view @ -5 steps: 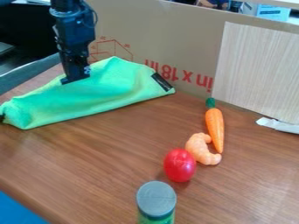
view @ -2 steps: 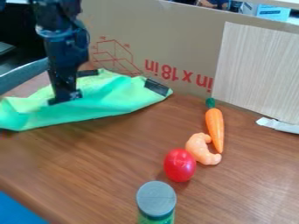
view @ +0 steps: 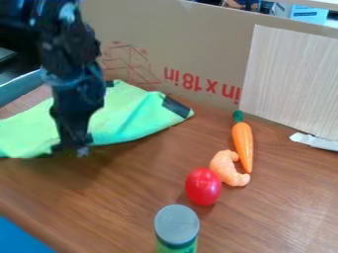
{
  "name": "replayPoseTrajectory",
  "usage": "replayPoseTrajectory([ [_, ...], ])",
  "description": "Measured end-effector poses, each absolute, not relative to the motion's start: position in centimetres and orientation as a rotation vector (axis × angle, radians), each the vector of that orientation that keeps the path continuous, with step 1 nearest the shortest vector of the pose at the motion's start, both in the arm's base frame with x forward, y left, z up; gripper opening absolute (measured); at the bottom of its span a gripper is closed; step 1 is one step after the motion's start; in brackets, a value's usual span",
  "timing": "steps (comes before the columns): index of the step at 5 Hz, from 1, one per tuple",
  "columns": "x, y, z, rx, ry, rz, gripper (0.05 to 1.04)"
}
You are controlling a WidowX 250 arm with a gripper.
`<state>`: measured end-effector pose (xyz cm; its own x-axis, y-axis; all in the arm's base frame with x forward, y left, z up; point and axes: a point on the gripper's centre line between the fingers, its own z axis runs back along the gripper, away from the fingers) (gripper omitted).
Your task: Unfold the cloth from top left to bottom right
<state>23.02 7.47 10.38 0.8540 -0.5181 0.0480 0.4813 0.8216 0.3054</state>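
Note:
The black gripper [view: 71, 148] is low at the left, at the front edge of the green cloth [view: 129, 123], and looks shut on it. The cloth lies on the table below the cardboard, spread to both sides of the arm, with creases on its right part. A dark patch marks its right corner, and another dark bit shows at its back edge. The arm hides the cloth's middle.
On the table [view: 145, 197] are an orange carrot [view: 243, 146], a shrimp-like toy [view: 228, 169], a red oval toy [view: 203, 187] and a grey-lidded container [view: 176, 225]. Cardboard [view: 198, 59] stands behind, with a white scrap [view: 315, 141] at right.
The gripper has moved down the view and slightly left, toward the table's front. The cloth's raised back part has come down, and its front edge near the gripper has shifted forward.

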Motion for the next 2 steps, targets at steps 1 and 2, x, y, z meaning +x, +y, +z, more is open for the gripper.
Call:
replayPoseTrajectory([
  [1, 22.34, 5.95, 9.28, 0.309, -0.127, -0.491, 0.222],
  [2, 22.47, 5.83, 8.72, 0.297, -0.096, -0.469, 0.451],
])
